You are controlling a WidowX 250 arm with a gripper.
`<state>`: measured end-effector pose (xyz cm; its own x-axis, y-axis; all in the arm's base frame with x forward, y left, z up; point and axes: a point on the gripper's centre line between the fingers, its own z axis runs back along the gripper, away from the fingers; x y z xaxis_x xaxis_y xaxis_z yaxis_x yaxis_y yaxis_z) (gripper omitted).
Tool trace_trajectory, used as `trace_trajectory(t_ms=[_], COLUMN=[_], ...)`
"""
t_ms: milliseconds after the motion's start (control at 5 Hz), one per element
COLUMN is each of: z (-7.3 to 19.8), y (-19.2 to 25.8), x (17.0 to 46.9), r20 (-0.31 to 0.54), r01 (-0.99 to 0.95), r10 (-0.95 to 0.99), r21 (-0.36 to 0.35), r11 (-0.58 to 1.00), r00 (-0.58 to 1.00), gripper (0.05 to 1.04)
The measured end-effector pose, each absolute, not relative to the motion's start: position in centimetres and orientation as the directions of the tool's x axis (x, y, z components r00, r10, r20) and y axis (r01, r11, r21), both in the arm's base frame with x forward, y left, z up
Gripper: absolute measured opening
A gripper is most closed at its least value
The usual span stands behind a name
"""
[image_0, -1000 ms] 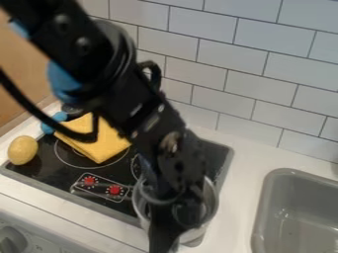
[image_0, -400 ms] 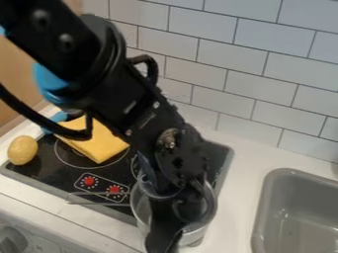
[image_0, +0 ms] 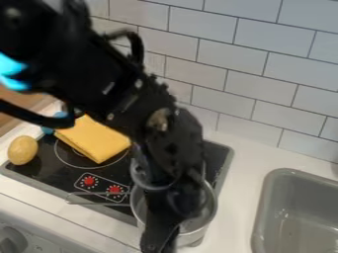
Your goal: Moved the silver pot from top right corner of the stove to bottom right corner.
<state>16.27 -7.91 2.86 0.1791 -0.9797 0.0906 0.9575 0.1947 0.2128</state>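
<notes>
Black tool at the silver pot — spread or closed, unclear — arm in front; cloth, potato farther left.

Pot on stove, front right

Wire handle of the pot now seen to the view's left of the gripper, none visible there a second ago, upper arm shifted leftward in view above the gripper, gripper itself displaced slightly left.
</notes>
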Motion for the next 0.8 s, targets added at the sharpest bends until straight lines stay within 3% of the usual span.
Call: trace_trajectory(t_ms=[800], z=[4.6], y=[-7.2], x=[17.4], r20=[0.087], r01=[0.964], r10=[-0.987], r21=[0.215], r11=[0.154], r00=[0.138], gripper=[1.000])
